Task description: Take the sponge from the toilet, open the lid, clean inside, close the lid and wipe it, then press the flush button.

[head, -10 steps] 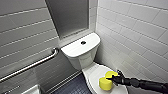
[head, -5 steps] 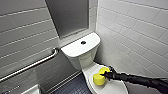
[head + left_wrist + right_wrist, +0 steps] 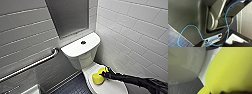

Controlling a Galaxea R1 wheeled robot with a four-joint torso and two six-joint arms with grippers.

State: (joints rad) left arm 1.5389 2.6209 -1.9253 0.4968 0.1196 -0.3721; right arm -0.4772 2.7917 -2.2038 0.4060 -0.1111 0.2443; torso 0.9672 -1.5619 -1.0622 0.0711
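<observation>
The right gripper was clamped on the sponge, pressing it onto the lid. The sponge sat at about 10 o'clock on the lid, near the tank end. The lid lay shut over the bowl, so the inside was hidden. In the right wrist view the sponge touched white ceramic. Farther off, at 11 o'clock from the sponge, the flush button sat mid-top on the toilet tank. A steel grab bar ran along the wall at 9 o'clock.

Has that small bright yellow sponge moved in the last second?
Yes: the sponge, gripped by the right tool, slid slightly along the white oval lid toward the boxy white tank.
</observation>
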